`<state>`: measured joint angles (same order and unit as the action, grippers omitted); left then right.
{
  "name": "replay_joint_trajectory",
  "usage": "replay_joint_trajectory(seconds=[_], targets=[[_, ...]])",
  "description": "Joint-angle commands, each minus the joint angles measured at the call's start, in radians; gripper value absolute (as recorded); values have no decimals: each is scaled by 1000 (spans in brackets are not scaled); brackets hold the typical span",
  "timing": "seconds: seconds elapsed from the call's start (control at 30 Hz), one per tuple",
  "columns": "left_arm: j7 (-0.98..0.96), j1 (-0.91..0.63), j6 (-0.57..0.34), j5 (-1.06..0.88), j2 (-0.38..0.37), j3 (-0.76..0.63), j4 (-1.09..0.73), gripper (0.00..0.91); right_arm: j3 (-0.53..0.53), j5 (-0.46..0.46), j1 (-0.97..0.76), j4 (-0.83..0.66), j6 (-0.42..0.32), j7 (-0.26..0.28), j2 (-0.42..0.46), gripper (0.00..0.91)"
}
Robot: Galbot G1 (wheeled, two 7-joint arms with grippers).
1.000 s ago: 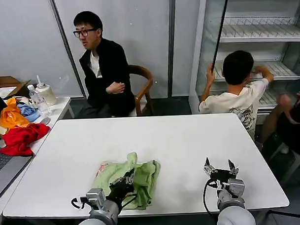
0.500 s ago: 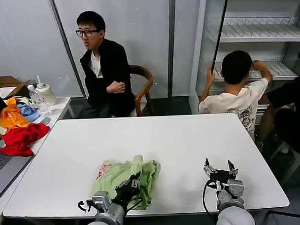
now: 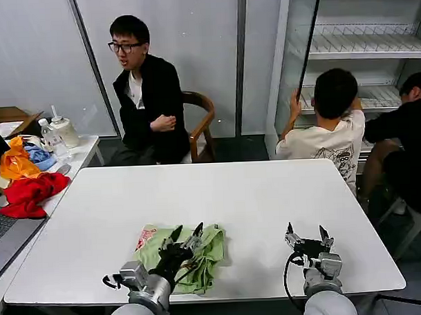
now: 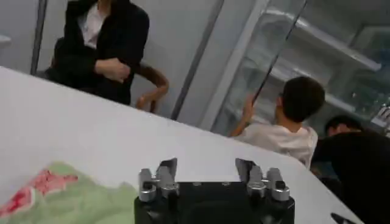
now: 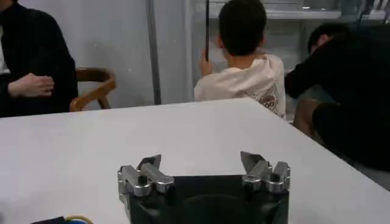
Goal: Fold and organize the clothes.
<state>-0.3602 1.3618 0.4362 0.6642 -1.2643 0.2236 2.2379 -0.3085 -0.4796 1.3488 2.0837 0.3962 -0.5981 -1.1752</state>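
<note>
Hovering over the near edge of a white bench [image 3: 253,197], the robot's left gripper [image 3: 186,235] spreads its fingers wide above a light green short-sleeved shirt [image 3: 207,251], gripping nothing. The shirt lies bunched at the near left of the bench, its red-and-white printed graphic [image 3: 145,236] showing at the left end; the left wrist view catches the same green cloth and print beside the gripper body. The right gripper [image 3: 304,234] waits over bare bench at the near right, well apart from the shirt, its fingers also wide and empty.

Soft cloth this rumpled may bunch further if pinched mid-fold rather than at an edge, and a pull toward the near edge could drag it off the bench. A heap of red, orange and blue garments [image 3: 24,178] sits on a side table at far left. No basket or bin is visible; the shelves [image 3: 359,45] behind hold nothing that can be made out.
</note>
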Motion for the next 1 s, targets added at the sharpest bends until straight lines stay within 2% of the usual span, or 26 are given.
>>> replay_joint_trajectory(seconds=[0.03, 0.17, 0.33, 0.5, 0.83, 1.0], targets=[[5, 36, -31, -96, 145, 164, 32, 907, 2, -1, -4, -5, 0, 2, 0, 907], [-24, 71, -14, -147, 230, 247, -10, 907, 7, -1, -9, -13, -3, 4, 0, 907], [-46, 92, 7, -152, 268, 288, -71, 907, 9, -6, -13, -17, -5, 6, 1, 907], [-49, 88, 3, -155, 266, 282, -131, 907, 6, -13, -24, -17, -4, 7, 5, 907], [-25, 96, -68, -108, 211, 251, -241, 907, 2, -27, -33, -21, -6, 9, 13, 907], [-20, 103, -77, -17, 192, 243, -254, 907, 0, -29, -39, -21, -4, 9, 15, 907]])
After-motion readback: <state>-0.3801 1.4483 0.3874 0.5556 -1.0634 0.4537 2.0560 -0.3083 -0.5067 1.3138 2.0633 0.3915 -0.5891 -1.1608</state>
